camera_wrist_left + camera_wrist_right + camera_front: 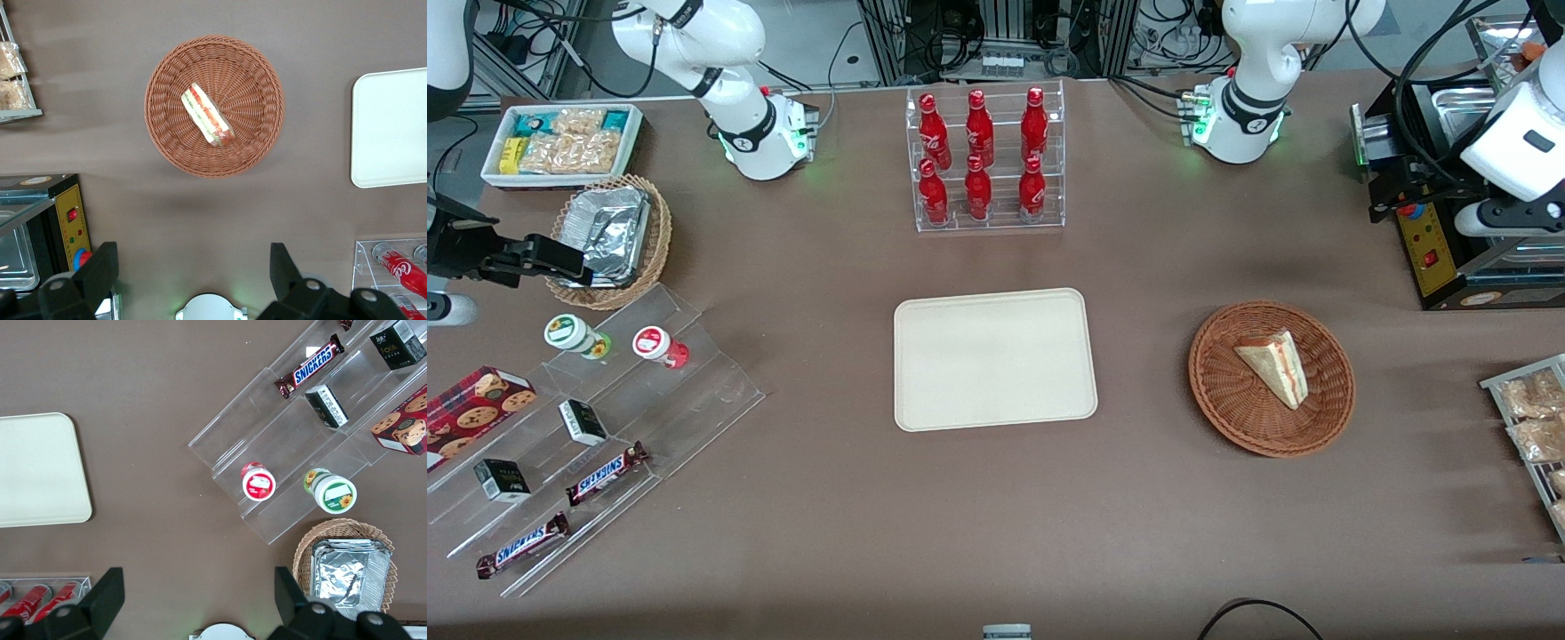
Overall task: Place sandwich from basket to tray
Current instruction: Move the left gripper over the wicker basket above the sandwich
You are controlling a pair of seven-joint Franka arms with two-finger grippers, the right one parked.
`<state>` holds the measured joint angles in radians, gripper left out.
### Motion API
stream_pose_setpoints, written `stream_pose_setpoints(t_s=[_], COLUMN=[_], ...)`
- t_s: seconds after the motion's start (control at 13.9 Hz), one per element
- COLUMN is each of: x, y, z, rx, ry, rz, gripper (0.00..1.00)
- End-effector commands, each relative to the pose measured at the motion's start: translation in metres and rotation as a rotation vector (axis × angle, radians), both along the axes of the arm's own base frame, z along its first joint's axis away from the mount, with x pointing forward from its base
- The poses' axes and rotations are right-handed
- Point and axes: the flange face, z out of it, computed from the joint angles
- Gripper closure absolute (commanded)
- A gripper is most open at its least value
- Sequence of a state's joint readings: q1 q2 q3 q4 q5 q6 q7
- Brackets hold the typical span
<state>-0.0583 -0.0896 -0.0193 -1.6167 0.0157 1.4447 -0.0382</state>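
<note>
Front view: sandwich (1273, 365) sat in the basket (1227, 391), well apart from the tray (994, 359) at mid-table. Rack of red bottles (984, 160) stood farther from the camera than the tray.

Left wrist view: gripper (194, 270) hung high over bare table near the basket (173, 133), fingers (101, 272) spread wide apart, holding nothing. Sandwich (208, 115) lay across the basket's middle, tray (390, 127) off to one side.

Triangular sandwich (1274, 364) lies in brown basket (1218, 391); cream tray (994, 358) empty.
</note>
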Motion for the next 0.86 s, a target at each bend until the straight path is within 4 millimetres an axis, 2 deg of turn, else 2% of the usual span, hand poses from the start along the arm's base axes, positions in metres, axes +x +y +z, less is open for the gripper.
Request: stream_pose_setpoints(t_s=[0.0,0.14,0.29,0.58,0.79], x=[0.003,0.01,0.024,0.04,0.041], y=[-0.002,-0.002,0.001,-0.001,-0.001], z=[0.001,-0.009,-0.031,-0.104,-0.158], rx=[0.004,0.014,0.016,0.013,0.013], ry=[0.0,0.015,0.033,-0.015,-0.059], rz=[-0.012,-0.008,0.0,0.032,0.159], gripper=[0.0,0.0,0.0,0.0,0.0])
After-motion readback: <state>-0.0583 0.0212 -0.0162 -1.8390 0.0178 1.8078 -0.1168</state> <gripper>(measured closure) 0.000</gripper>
